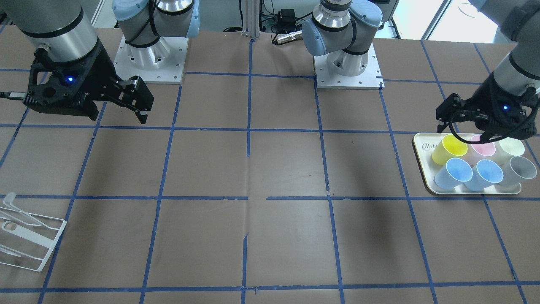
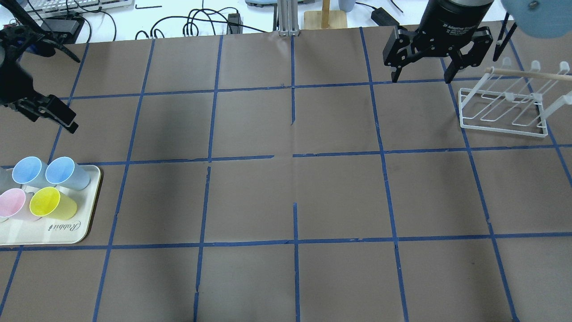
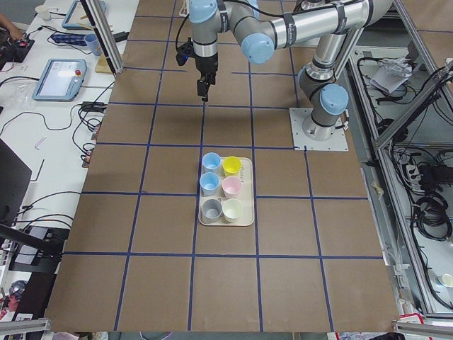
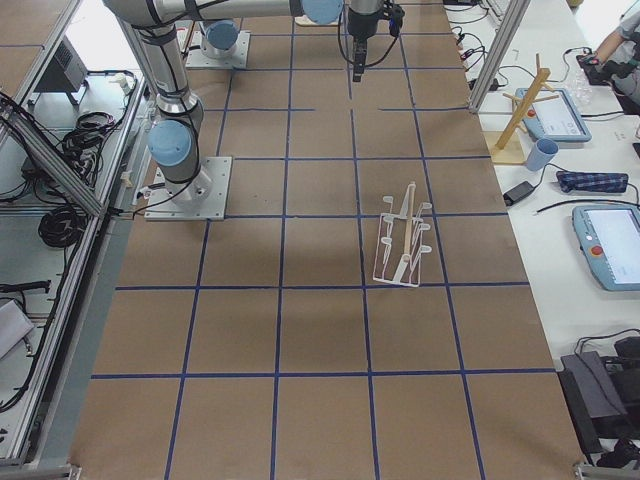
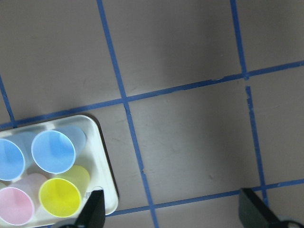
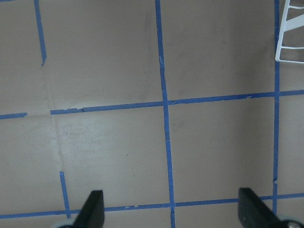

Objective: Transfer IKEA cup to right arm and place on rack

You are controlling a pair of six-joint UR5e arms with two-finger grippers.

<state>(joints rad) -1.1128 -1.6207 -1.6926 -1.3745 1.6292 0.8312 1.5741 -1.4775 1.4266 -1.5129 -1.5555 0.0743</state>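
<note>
Two pale blue IKEA cups (image 1: pixel 457 171) (image 1: pixel 487 173) stand upright on a cream tray (image 1: pixel 423 148) with yellow, pink, pale green and grey cups. They also show in the overhead view (image 2: pixel 27 171) (image 2: pixel 62 172) and in the left wrist view (image 5: pixel 53 151). My left gripper (image 1: pixel 448 120) hangs open and empty above the table beside the tray, apart from the cups. My right gripper (image 2: pixel 420 78) is open and empty, raised above the table beside the white wire rack (image 2: pixel 505 109), not touching it.
The rack stands at the table's right end (image 1: pixel 29 240), and its corner shows in the right wrist view (image 6: pixel 292 33). Brown paper with a blue tape grid (image 2: pixel 292 156) covers the table. Both arm bases (image 1: pixel 149 59) (image 1: pixel 348 63) stand at the robot side.
</note>
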